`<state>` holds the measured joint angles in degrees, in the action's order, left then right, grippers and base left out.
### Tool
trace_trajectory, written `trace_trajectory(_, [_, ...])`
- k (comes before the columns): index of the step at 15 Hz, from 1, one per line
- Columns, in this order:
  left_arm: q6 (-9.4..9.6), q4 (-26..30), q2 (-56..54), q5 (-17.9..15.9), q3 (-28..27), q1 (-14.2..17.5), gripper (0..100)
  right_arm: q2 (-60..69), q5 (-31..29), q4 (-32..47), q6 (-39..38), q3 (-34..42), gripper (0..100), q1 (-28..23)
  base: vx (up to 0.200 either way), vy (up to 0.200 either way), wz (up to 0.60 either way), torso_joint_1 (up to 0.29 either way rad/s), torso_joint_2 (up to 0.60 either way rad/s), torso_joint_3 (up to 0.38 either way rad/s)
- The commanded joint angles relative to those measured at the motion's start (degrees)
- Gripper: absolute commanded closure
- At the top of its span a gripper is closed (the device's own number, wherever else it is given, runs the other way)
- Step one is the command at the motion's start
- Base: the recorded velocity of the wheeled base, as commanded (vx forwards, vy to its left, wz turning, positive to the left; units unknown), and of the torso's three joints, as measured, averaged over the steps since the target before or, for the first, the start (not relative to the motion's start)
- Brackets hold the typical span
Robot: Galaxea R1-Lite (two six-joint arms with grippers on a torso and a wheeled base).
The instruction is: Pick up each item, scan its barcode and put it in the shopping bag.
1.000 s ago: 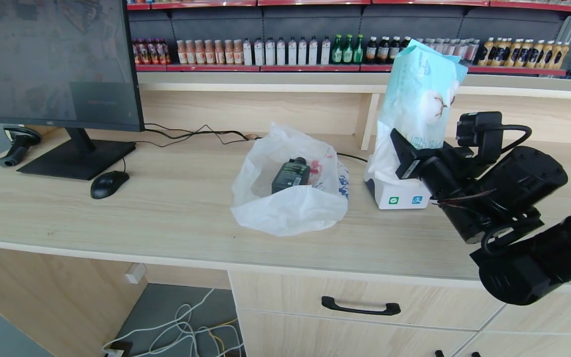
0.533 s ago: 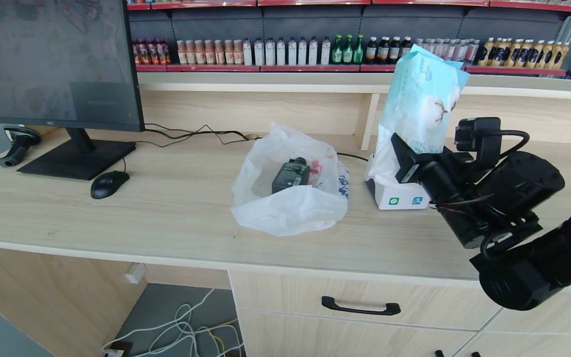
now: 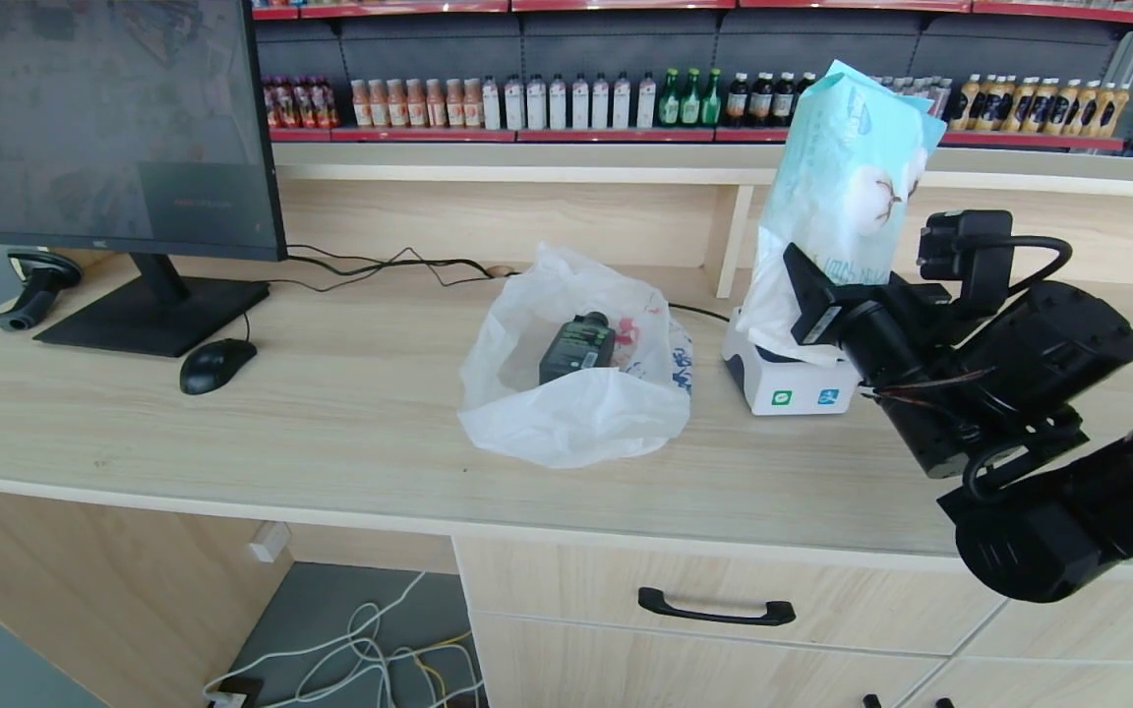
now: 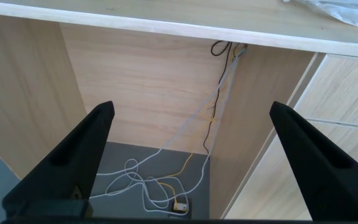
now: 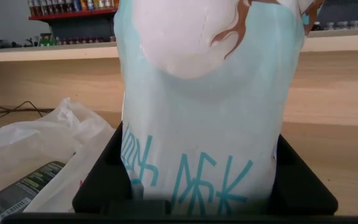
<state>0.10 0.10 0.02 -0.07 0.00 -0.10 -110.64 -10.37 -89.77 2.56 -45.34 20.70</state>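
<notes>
Between the right jaws, the tissue pack (image 3: 842, 187) stands upright, with the white scanner (image 3: 788, 388) just beneath them. It is probably best to hold the pack steady, barcode toward the scanner, before swinging to the shopping bag (image 3: 576, 413) beside the jaws. Right jaws clamp the pack's lower part; left jaws gape wide, empty.

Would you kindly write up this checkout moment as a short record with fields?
Right gripper: shut on the blue pack, fingers at its lower part
Pack position: upright, over the white scanner; contact unclear
Shopping bag: open on the counter, beside the scanner
In bag: dark bottle
Left gripper: open, below the counter edge, holding nothing
</notes>
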Motion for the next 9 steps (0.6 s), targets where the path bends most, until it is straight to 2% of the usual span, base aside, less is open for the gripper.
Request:
trace_trajectory(1, [0.08, 0.0, 0.0, 0.0, 0.0, 0.0, 0, 2.5, 0.2, -0.2, -0.1, 1.2, 100, 0.0, 0.0, 0.0, 0.0, 0.0, 0.0, 0.0])
trace_trajectory(2, [-0.01, 0.0, 0.0, 0.0, 0.0, 0.0, 0, 3.4, 0.4, -0.2, -0.1, 1.6, 100, 0.0, 0.0, 0.0, 0.0, 0.0, 0.0, 0.0])
trace_trajectory(5, [-0.01, 0.0, 0.0, 0.1, 0.0, 0.0, 0, 4.6, 0.1, -0.2, -2.2, 2.4, 100, 2.7, -0.2, 0.0, 0.0, 0.007, 0.0, -0.002])
trace_trajectory(8, [-0.01, 0.0, 0.0, 0.0, 0.0, 0.0, 0, 5.1, 0.0, -0.2, -2.6, 3.5, 100, 2.7, 0.0, 0.0, 0.0, 0.0, 0.0, 0.0])
trace_trajectory(9, [-0.01, 0.0, 0.0, 0.0, 0.0, 0.0, 0, 5.0, 0.0, -0.2, -2.6, 3.4, 100, 2.4, 0.0, 0.2, 0.0, -0.002, -0.01, 0.007])
